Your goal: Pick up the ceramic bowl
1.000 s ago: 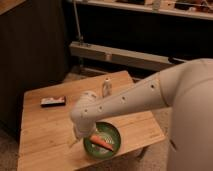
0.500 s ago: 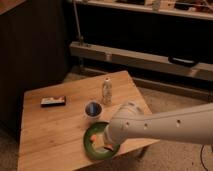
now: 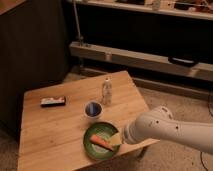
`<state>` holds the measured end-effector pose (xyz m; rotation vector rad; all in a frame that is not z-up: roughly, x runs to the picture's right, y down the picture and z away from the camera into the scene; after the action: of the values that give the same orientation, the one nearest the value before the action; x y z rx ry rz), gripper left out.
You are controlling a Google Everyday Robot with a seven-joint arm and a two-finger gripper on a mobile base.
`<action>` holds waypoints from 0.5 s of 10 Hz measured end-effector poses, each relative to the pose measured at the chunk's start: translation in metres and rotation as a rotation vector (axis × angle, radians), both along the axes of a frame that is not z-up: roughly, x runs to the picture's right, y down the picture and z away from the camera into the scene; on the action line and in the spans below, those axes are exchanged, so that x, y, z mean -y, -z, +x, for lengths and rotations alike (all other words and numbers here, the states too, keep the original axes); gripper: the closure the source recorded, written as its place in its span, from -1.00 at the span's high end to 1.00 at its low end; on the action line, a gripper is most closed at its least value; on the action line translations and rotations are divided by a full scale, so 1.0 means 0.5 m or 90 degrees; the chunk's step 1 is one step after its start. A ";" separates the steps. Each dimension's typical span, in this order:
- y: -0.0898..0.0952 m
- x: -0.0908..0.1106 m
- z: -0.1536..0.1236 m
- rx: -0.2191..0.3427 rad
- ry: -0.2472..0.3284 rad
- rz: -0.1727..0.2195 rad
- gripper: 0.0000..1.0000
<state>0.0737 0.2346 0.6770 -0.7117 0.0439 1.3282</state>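
Status: claw is now near the right rim of the bowl, still well above the surface. Can't tell if it's wide, narrow or gripping; only a pale tip shows at the end of the arm, overlapping the rim.

Change vs 1 s ago: the arm was stretched across the surface with its end just left of the bowl. Half a sec ago it hid the bowl's right half. Now it's pulled back to the right, so most of the bowl is visible again.

Bowl hasn't shifted: same spot near the front edge of the surface, sitting flat, not lifted. The orange item is inside it, lying across the middle.

Cup is just behind the bowl, the bottle is behind that, and the black item is well off to the left. None are in the arm's way.

My read: reach isn't done and it's lining up for a rim grasp from the right side; lift not started. Risks: glossy rim may slip, and the bowl may tip when lifted from one edge.
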 end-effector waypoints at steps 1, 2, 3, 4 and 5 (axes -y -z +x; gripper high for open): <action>-0.002 0.000 0.002 0.006 0.002 0.003 0.60; -0.003 0.000 0.004 0.008 0.002 0.004 0.60; -0.002 0.001 0.003 0.008 0.004 0.007 0.60; -0.005 0.002 -0.001 0.006 0.007 0.016 0.60; -0.007 0.002 -0.003 0.006 0.008 0.019 0.60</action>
<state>0.0723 0.2337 0.6805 -0.6919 0.0208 1.3103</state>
